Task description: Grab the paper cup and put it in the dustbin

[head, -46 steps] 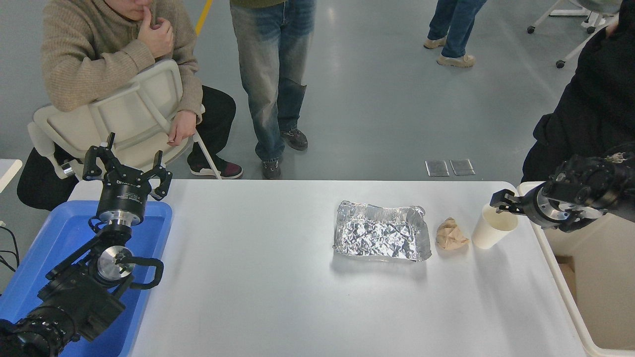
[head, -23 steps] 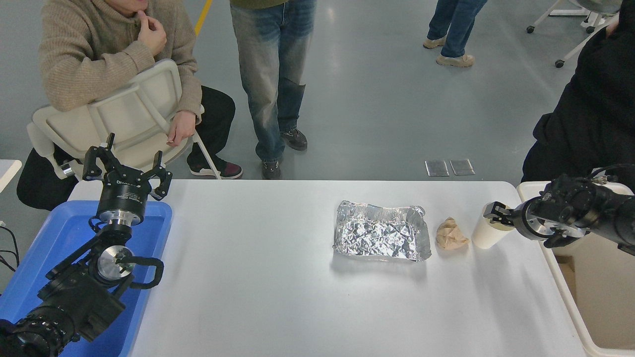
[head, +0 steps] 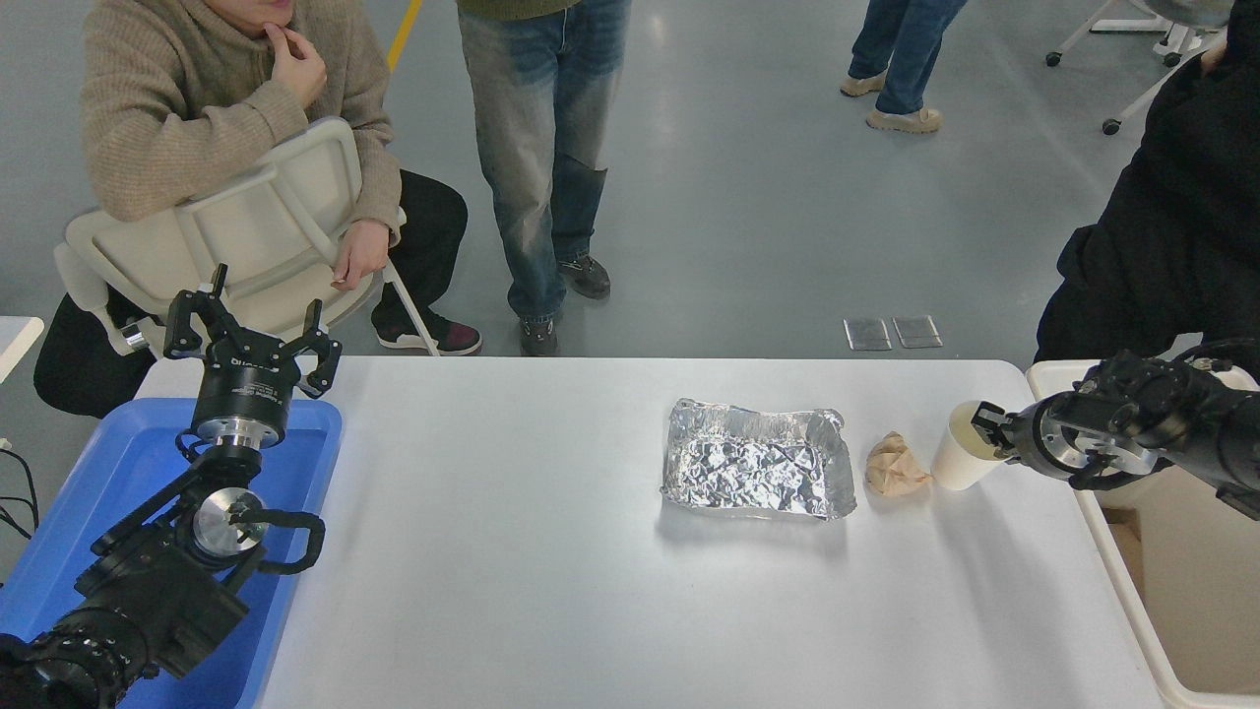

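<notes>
One paper cup (head: pixel 957 463) stands tilted near the bench's (head: pixel 551 591) right edge, just beside a brown paper wad (head: pixel 894 465); the right hand (head: pixel 984 425) pinches its rim. The dustbin (head: pixel 1122 581) sits right of it. The left hand (head: pixel 251 330), spread, is parked over a blue tray (head: pixel 89 473)

Foil tray (head: pixel 756 473) mid-table; paper wad (head: pixel 894 465) right of it; paper cup (head: pixel 957 461) next; dustbin (head: pixel 1112 551) rightmost.

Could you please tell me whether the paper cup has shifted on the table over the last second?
Yes. The paper cup has tipped and slid slightly left, toward the brown paper wad, with the right claw at its rim.
</notes>
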Robot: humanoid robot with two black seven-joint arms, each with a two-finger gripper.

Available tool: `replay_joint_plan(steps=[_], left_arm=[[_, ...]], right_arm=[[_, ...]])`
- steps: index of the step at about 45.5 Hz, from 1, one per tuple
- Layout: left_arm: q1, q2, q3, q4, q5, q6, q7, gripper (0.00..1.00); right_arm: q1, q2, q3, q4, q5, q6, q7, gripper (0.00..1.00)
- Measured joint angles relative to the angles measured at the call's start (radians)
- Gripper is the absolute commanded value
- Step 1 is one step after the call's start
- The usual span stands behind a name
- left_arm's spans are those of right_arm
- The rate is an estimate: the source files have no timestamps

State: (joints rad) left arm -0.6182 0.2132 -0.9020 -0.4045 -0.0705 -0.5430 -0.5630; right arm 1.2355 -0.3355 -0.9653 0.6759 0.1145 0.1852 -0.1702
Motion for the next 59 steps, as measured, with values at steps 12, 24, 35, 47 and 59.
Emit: replay_joint_plan(steps=[12, 24, 35, 47, 59], left_arm=[[0.000, 0.000, 0.000, 0.000, 0.000, 0.000, 0.000, 0.99], [0.000, 0.000, 0.000, 0.000, 0.000, 0.000, 0.000, 0.99], [0.000, 0.000, 0.000, 0.000, 0.000, 0.000, 0.000, 0.99], [0.000, 0.000, 0.000, 0.000, 0.001, 0.000, 0.000, 0.99], [0.000, 0.000, 0.000, 0.000, 0.001, 0.000, 0.000, 0.99]], right_arm=[[0.011, -0.003, 0.001, 0.006, 0.019, 0.004, 0.000, 0.00], [0.101, -0.060, -0.020, 0.106, 0.019, 0.018, 0.003, 0.00], [0.322, -0.118, -0.123, 0.296, 0.015, 0.136, 0.007, 0.00], [0.605, -0.137, -0.225, 0.465, 0.011, 0.403, 0.008, 0.00], [0.831, -0.144, -0.260, 0.567, 0.008, 0.544, 0.008, 0.00]])
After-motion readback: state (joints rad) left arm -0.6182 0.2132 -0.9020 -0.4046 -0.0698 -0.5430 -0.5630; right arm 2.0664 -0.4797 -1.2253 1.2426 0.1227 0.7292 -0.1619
